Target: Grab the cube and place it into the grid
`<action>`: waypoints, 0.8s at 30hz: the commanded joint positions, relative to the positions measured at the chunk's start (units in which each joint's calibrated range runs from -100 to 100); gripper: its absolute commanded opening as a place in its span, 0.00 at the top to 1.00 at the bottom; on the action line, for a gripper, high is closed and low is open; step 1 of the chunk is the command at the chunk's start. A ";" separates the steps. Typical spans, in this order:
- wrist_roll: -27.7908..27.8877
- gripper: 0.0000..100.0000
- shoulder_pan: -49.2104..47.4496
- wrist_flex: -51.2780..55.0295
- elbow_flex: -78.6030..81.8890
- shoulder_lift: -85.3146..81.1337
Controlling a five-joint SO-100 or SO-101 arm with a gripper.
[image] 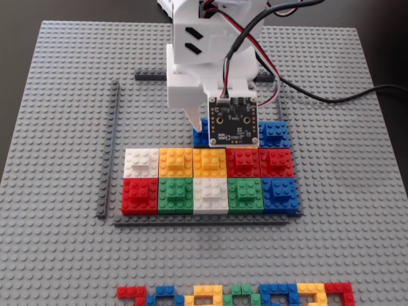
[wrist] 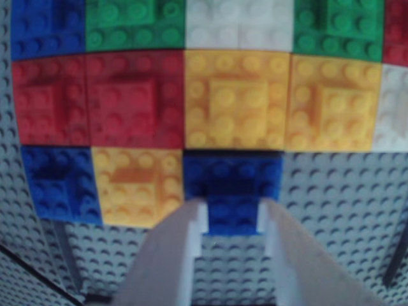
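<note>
The blue cube (wrist: 233,175) sits on the baseplate in the grid's third row, against a yellow cube (wrist: 137,185) of that row and behind the yellow and red row. My gripper (wrist: 233,210) is shut on the blue cube, with its white fingers (wrist: 185,236) pressed to both sides of the raised step. In the fixed view the gripper (image: 203,129) comes down from above and only a corner of the cube (image: 200,136) shows beside the camera board. The grid (image: 204,220) is framed by thin dark-grey strips and holds two full rows of coloured cubes.
Another blue cube (image: 274,132) stands at the right end of the third row. A multicoloured strip of flat bricks (image: 236,294) lies at the near edge of the grey baseplate (image: 64,95). Cables (image: 319,95) run off to the right.
</note>
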 commanded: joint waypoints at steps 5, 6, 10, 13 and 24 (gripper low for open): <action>-0.63 0.92 0.37 -0.96 -4.02 -0.80; -0.73 0.91 0.44 -1.05 -3.93 -0.80; -0.88 0.88 0.44 -1.25 -3.66 -0.80; -0.88 0.86 0.52 -1.39 -3.21 -0.80; -0.78 0.86 1.33 -1.54 -2.94 -1.05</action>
